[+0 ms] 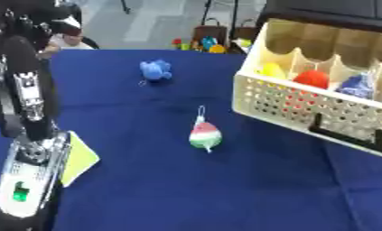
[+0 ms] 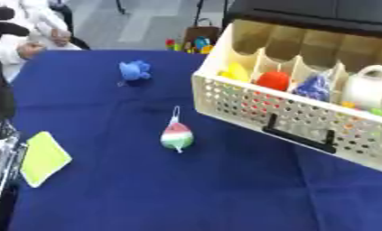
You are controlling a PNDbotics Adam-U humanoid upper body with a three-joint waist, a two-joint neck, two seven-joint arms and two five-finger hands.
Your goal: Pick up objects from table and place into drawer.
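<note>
On the blue table (image 2: pixel 146 189): three loose things are lying, well apart.
Watermelon toy (image 2: pixel 177 136): sitting mid-table, its string trailing away, just left of the drawer.
Blue toy (image 2: pixel 134 71): resting farther back.
Drawer (image 2: pixel 304 119): cream and perforated, hanging open at the right, holding yellow, red, blue and white things.
Yellow card (image 2: pixel 44 158): lying by the left edge.
Left arm (image 1: pixel 28 135): showing at left; its fingers I cannot tell.
</note>
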